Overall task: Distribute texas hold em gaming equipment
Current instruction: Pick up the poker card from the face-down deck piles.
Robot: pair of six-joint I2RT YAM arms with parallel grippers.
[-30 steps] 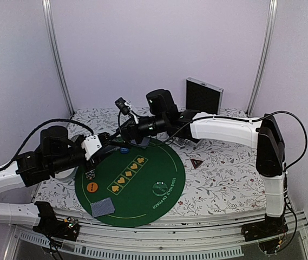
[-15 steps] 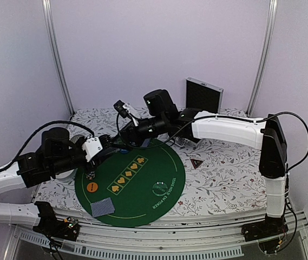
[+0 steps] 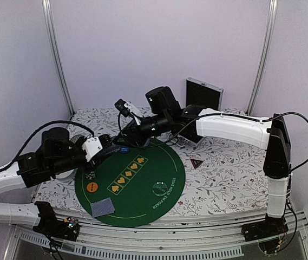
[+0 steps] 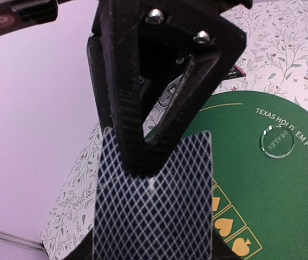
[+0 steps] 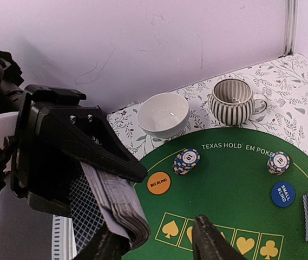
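floral table [image 3: 224,179] carries green mat [image 3: 143,187], white bowl [image 5: 163,114], striped cup [image 5: 232,102], red-edged triangle [image 3: 196,163].

Left-wrist view. The black truss finger [image 4: 117,81] of the right gripper [image 4: 143,167] bears on the cross-hatched dark blue back of a playing card [image 4: 154,216], which fills the lower middle. Behind it lies a round green mat [image 4: 283,206] lettered TEXAS HOLD'EM POKER, carrying a clear dealer disc [image 4: 277,142] and yellow suit symbols [image 4: 230,230]. Floral cloth [image 4: 297,49] borders the mat.
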